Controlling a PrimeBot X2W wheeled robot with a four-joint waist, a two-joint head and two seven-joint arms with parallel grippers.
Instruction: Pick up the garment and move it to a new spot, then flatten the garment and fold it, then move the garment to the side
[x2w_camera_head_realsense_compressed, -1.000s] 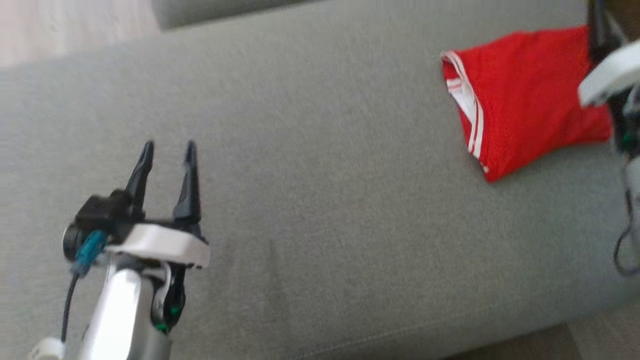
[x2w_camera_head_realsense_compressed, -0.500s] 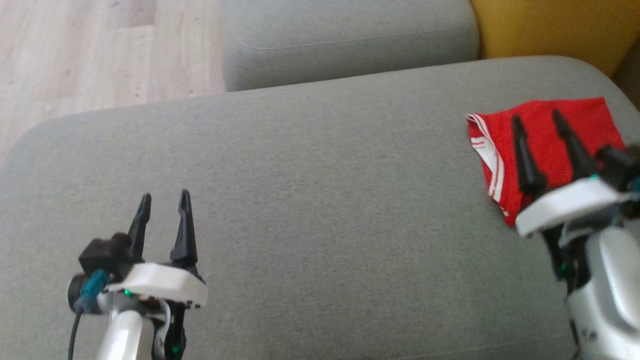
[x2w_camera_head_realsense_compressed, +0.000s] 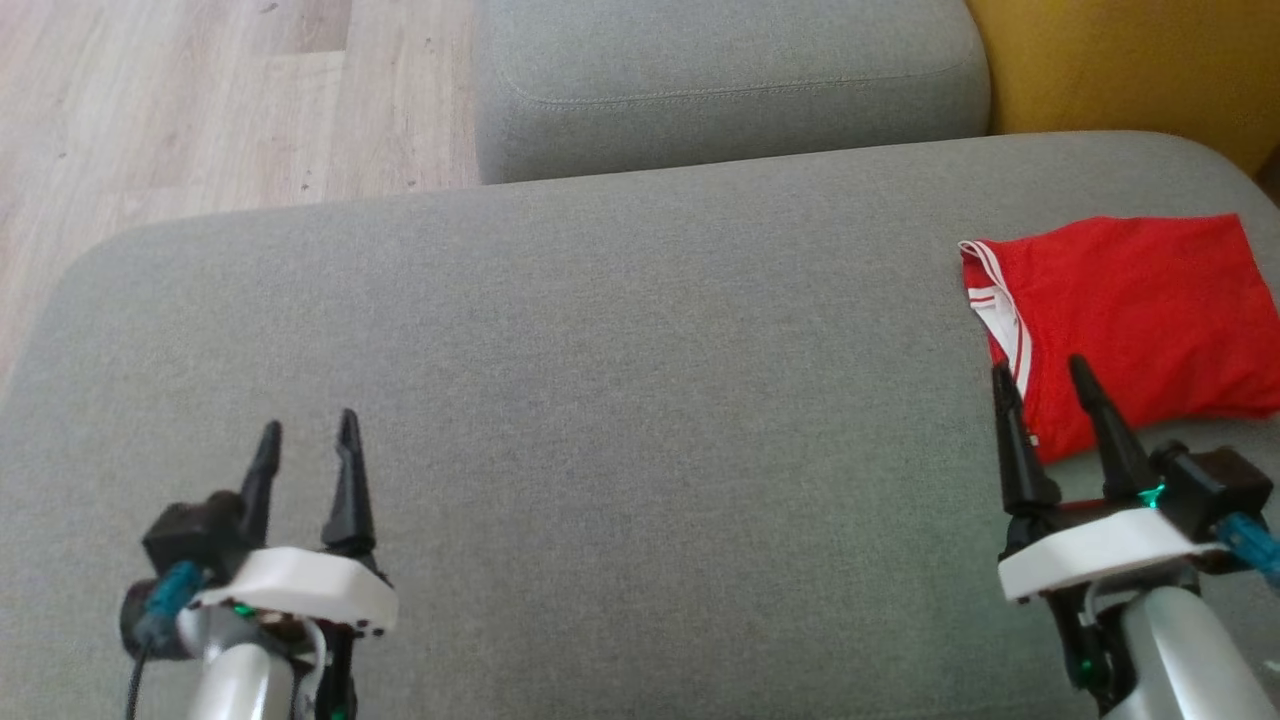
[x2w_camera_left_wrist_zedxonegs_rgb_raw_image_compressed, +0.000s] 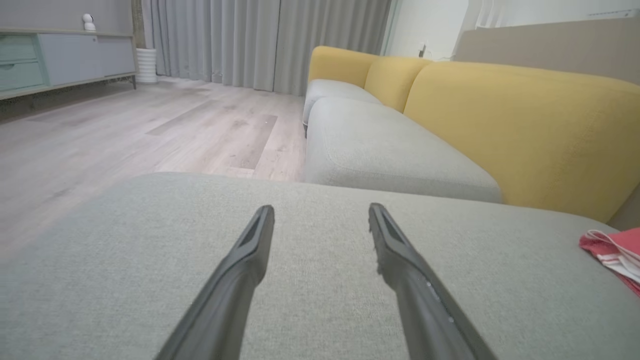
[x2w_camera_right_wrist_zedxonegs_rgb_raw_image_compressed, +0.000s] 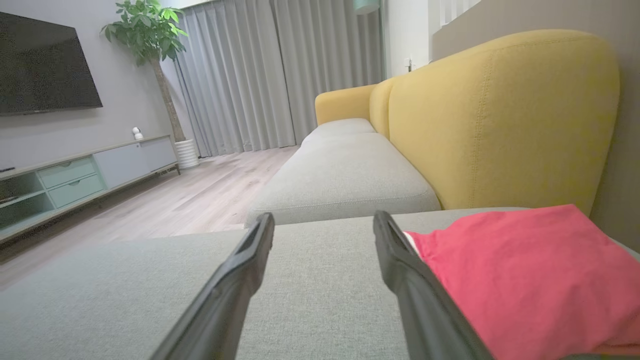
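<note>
At the near left, left gripper (x2w_camera_head_realsense_compressed: 308, 422): low over the grey seat cushion (x2w_camera_head_realsense_compressed: 640, 350), jaws parted and empty, well apart from the garment.
Near right, right gripper (x2w_camera_head_realsense_compressed: 1039, 366): jaws spread with nothing between them. In the head view its tips overlap the garment's near edge. The right wrist view shows red cloth just beside 1 finger; whether they touch cannot be told.
Garment (x2w_camera_head_realsense_compressed: 1130, 310): red, with white striped trim (x2w_camera_head_realsense_compressed: 1003, 320) along its left edge. It lies as a compact, roughly rectangular folded packet at the far right of the cushion, close to the rounded edge.
Step in hand: probably the last, setting the garment aside. The fold looks done, so the job is to leave it undisturbed.
How to do it well: the right arm should lift first, jaws wide, and only then travel sideways, so no fingertip hooks the trim or drags the top layer open. The left arm has no reason to approach.
Check: 1 look from the head view that the layers lie flat and no corner hangs off the cushion.
Risk: thin cloth like this will likely shift at a slight nudge.
Beyond: a 2nd grey cushion (x2w_camera_head_realsense_compressed: 720, 80), a yellow backrest (x2w_camera_head_realsense_compressed: 1130, 60) and wooden floor (x2w_camera_head_realsense_compressed: 200, 120), none in the way.
</note>
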